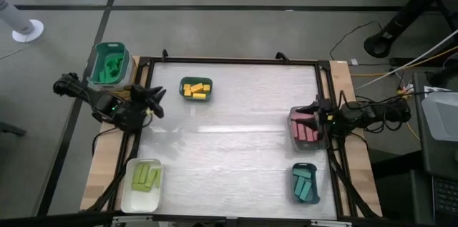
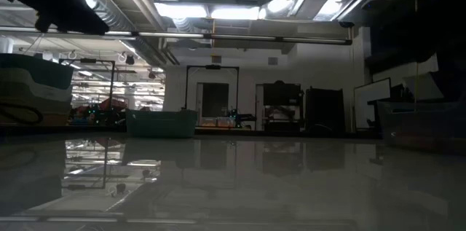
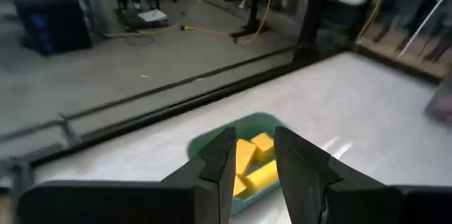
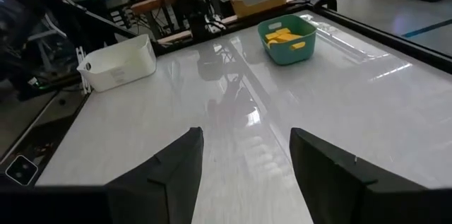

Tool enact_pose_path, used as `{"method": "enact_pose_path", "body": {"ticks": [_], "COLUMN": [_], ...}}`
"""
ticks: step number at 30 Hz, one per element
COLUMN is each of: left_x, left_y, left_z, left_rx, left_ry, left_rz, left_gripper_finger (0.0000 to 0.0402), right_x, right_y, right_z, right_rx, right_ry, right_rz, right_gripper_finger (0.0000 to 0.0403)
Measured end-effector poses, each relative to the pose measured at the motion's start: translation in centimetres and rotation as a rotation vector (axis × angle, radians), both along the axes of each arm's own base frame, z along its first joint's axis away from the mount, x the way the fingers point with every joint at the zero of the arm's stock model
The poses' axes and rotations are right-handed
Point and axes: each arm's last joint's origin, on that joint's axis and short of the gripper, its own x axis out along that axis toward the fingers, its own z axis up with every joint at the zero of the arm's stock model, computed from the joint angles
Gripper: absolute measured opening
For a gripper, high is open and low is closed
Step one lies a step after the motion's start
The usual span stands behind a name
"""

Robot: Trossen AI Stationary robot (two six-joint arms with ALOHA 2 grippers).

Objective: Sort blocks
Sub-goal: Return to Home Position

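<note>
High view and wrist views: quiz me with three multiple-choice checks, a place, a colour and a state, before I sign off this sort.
1. The tray of yellow blocks sits: A) near the left claw B) at the opposite edge C) on the floor.
2. The white bin holds blocks coloured: A) pink B) lime green C) teal.
3. The right claw is: A) open, empty B) shut on a block C) shut, empty.
Key: 1A, the high view shows them just beside that claw; 2B, lime green bars lie in it; 3A, its fingers stand wide apart with nothing between them.
</note>
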Motion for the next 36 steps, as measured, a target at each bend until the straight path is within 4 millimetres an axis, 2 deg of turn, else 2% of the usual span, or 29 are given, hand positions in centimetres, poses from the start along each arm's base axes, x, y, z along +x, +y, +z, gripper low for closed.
{"method": "enact_pose_path", "body": {"ticks": [3, 6, 12, 16, 19, 26, 33, 36], "left_x": [-0.5, 0.2, 2.3, 2.8, 3.2, 3.4, 2.0, 1.3], "left_y": [-0.1, -1.0, -2.9, -3.1, -2.5, -0.4, 0.4, 0.6], "left_z": [-1.2, -3.0, -6.4, -7.6, -7.5, -6.5, -4.9, -4.9], "left_rx": [-0.037, -0.047, -0.105, -0.115, -0.088, 0.094, 0.24, 0.273], "left_ry": [-0.062, -0.077, -0.2, -0.334, -0.337, -0.337, -0.412, -0.4], "left_rz": [-0.037, -0.136, -0.455, -0.613, -0.6, -0.545, -0.542, -0.541], "left_gripper_finger": [0.0086, 0.0086, 0.0086, 0.0086, 0.0086, 0.0086, 0.0086, 0.0086], "right_x": [-0.2, -0.4, -0.3, -0.3, -0.3, -0.3, -0.3, -0.3], "right_y": [-0.1, -0.1, -0.1, -0.1, -0.1, -0.1, -0.1, -0.1], "right_z": [0.1, 0.2, 0.5, 0.5, 0.5, 0.5, 0.4, 0.4], "right_rx": [-0.008, -0.013, -0.01, -0.033, -0.036, -0.061, -0.086, -0.055], "right_ry": [-0.021, -0.033, -0.066, -0.064, -0.065, -0.061, -0.048, -0.051], "right_rz": [0.004, 0.008, 0.001, 0.002, 0.003, 0.007, 0.012, 0.006], "right_gripper_finger": [0.0209, 0.0209, 0.0209, 0.0209, 0.0209, 0.0209, 0.0209, 0.0209]}}
